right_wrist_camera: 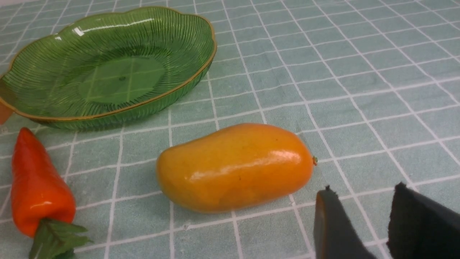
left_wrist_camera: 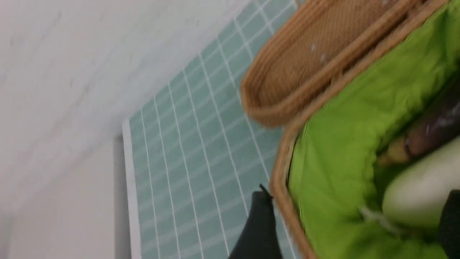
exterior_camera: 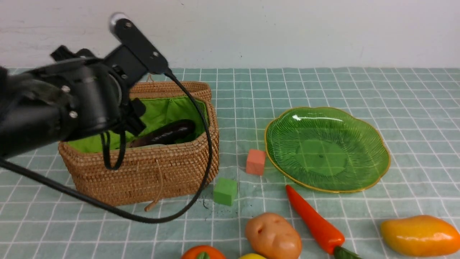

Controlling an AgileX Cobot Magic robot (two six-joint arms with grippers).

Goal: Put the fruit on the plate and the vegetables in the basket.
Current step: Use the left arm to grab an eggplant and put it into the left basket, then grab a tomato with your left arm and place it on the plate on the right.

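Note:
The wicker basket (exterior_camera: pixel 143 169) with green lining stands at the left, lid open behind it. The dark eggplant (exterior_camera: pixel 169 132) lies inside. My left gripper (left_wrist_camera: pixel 357 192) hangs open over the basket's inside. The white radish (left_wrist_camera: pixel 420 194) lies on the lining beside one finger (left_wrist_camera: pixel 449 223), with the eggplant (left_wrist_camera: pixel 431 133) past it. The green plate (exterior_camera: pixel 327 147) is empty. The mango (right_wrist_camera: pixel 235 165) lies just beyond my right gripper (right_wrist_camera: pixel 363 189), which is open and empty. The carrot (exterior_camera: pixel 316 223), potato (exterior_camera: pixel 273 235), persimmon (exterior_camera: pixel 203 253) and lemon (exterior_camera: pixel 251 256) lie at the front.
A salmon-pink cube (exterior_camera: pixel 256 162) and a green cube (exterior_camera: pixel 225 191) sit between the basket and the plate. My left arm's cable (exterior_camera: pixel 201 172) loops down in front of the basket. The right arm does not show in the front view.

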